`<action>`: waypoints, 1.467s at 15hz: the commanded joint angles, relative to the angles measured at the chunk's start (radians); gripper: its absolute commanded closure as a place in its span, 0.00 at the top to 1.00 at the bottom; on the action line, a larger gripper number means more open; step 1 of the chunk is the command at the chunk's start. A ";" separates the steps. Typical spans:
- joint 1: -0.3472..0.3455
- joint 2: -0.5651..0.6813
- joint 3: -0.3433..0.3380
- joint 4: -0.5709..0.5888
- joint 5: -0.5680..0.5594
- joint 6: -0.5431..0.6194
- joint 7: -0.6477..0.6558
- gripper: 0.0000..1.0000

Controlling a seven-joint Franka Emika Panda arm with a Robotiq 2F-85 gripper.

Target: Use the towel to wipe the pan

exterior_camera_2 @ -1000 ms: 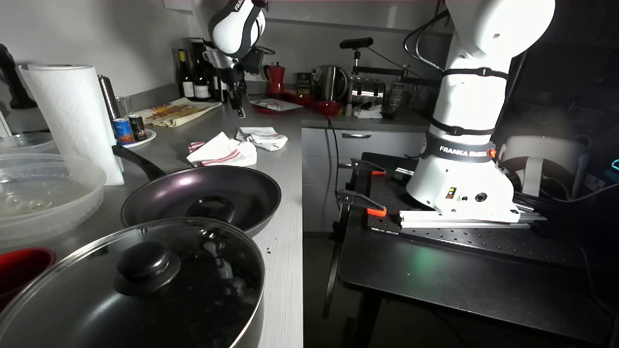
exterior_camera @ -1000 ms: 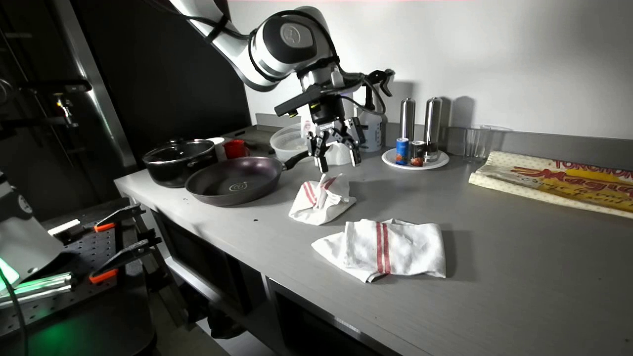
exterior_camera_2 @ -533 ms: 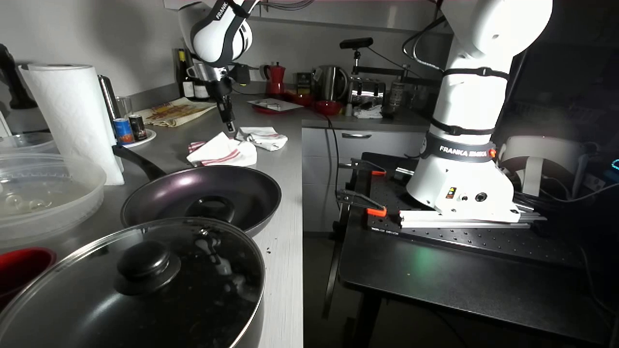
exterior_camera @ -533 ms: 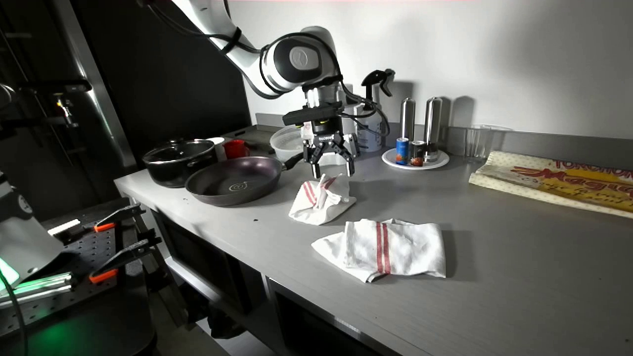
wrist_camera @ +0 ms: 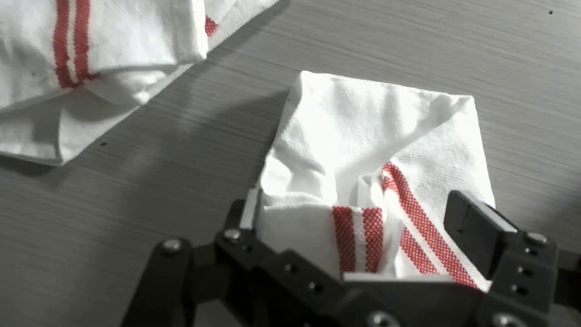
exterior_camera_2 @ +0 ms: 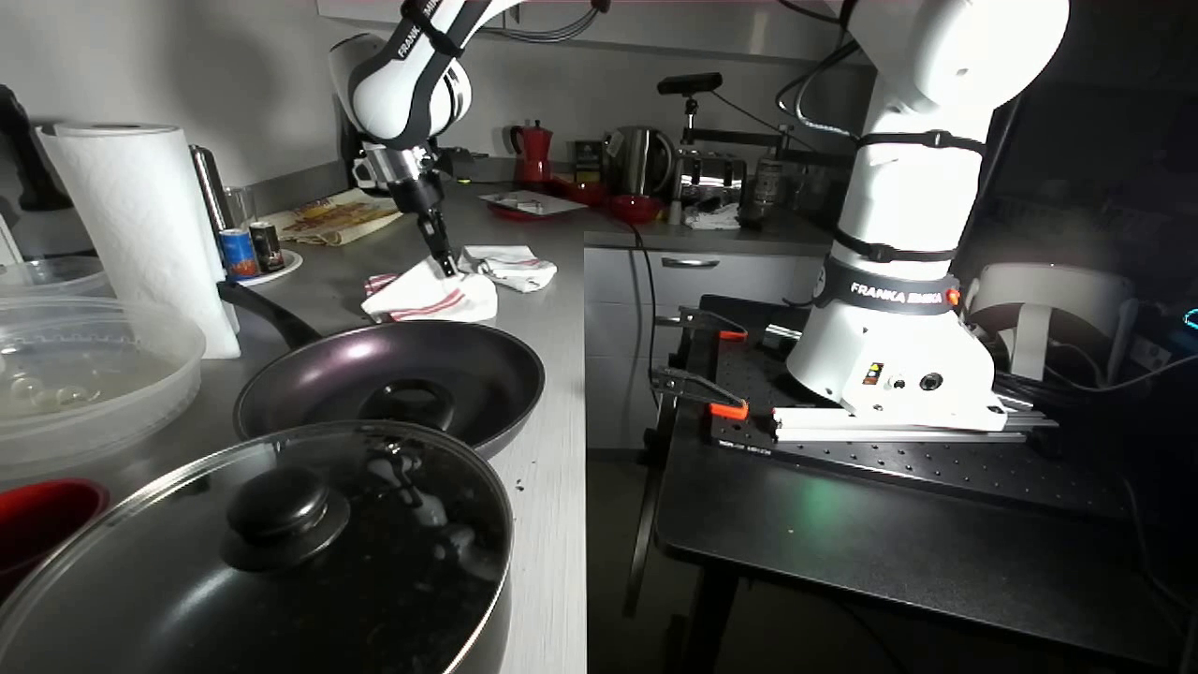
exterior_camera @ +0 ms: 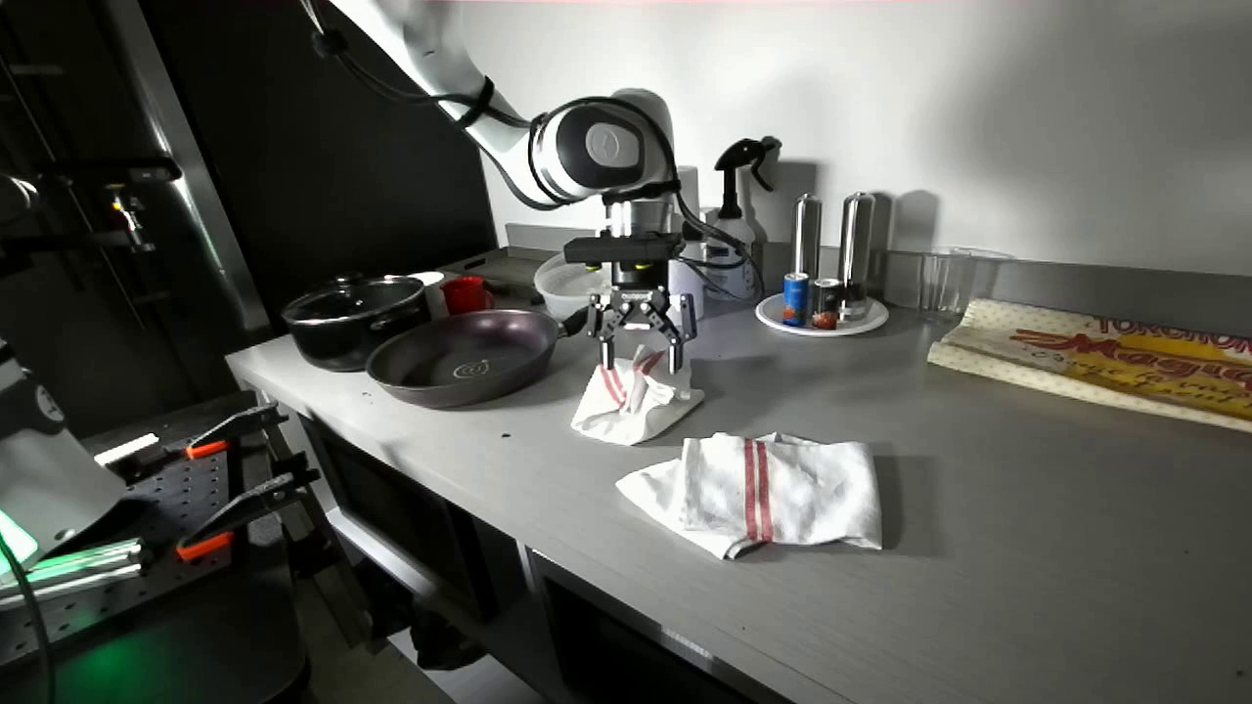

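Observation:
A crumpled white towel with red stripes lies on the counter beside the pan; it also shows in an exterior view and the wrist view. A second, folded white towel with red stripes lies near it and shows in the wrist view. The dark frying pan stands left of the crumpled towel, its handle towards the wall. My gripper points down over the crumpled towel. In the wrist view the open fingers stand on either side of its raised, striped folds. Whether the tips touch cloth is unclear.
A lidded black pot stands beyond the pan. A red mug, a clear plastic tub, a paper towel roll and a spray bottle stand along the back. A white plate holds cans. The counter's front edge is near.
My gripper has come down and turned from tilted to upright, from above and behind the crumpled towel to right over it. The towels and pan have not moved.

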 commanded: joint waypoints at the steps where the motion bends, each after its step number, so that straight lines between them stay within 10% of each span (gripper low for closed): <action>1: -0.006 0.082 0.010 0.104 0.027 -0.074 -0.048 1.00; 3: -0.002 0.109 0.007 0.130 0.022 -0.085 -0.049 1.00; 4: -0.003 0.120 0.007 0.144 0.024 -0.089 -0.050 0.75; 14: 0.001 0.168 0.008 0.205 0.019 -0.094 -0.058 0.05; 22: 0.015 0.035 -0.005 0.050 0.006 -0.029 0.008 0.04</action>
